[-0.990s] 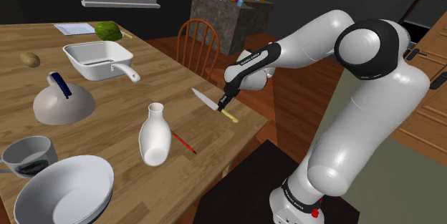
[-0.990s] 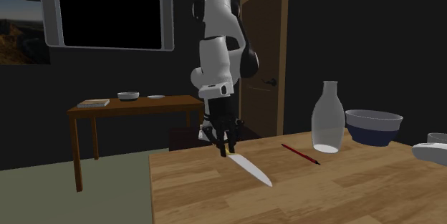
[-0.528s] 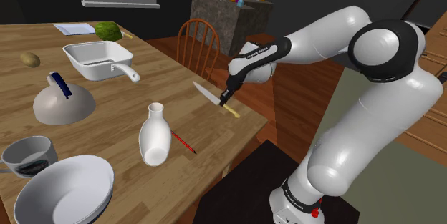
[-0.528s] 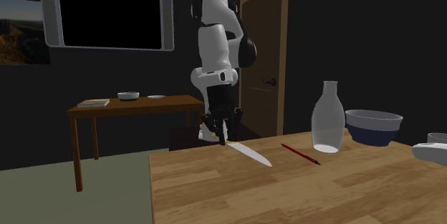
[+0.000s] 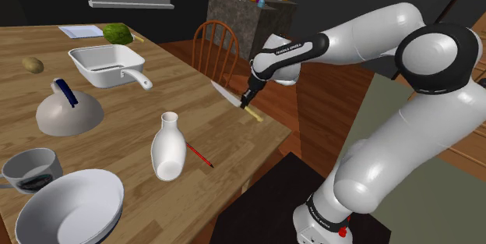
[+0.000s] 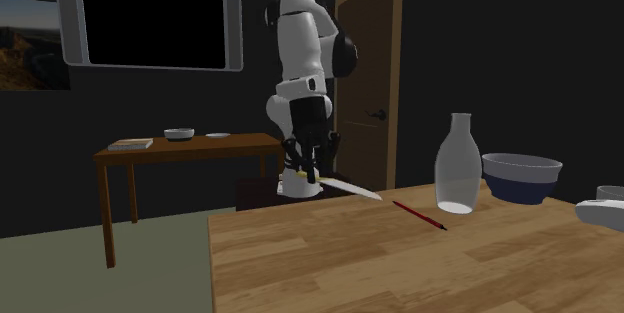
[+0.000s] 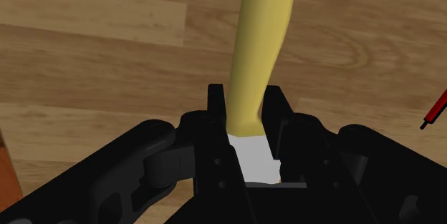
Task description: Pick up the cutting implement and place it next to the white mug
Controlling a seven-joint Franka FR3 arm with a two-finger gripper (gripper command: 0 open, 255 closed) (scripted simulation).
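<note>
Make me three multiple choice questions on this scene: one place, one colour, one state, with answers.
1. The red pen lies: A in the bowl; B on the chair; C beside the white bottle.
2. The handle of the knife is: A blue; B yellow; C red.
3. The knife is: A clasped by the fingers; B lying loose on the table; C standing in the mug.
Answers: 1 C, it lies right by the bottle's base. 2 B, yellow shows in the wrist view. 3 A, the fingers grip it where handle meets blade.
</note>
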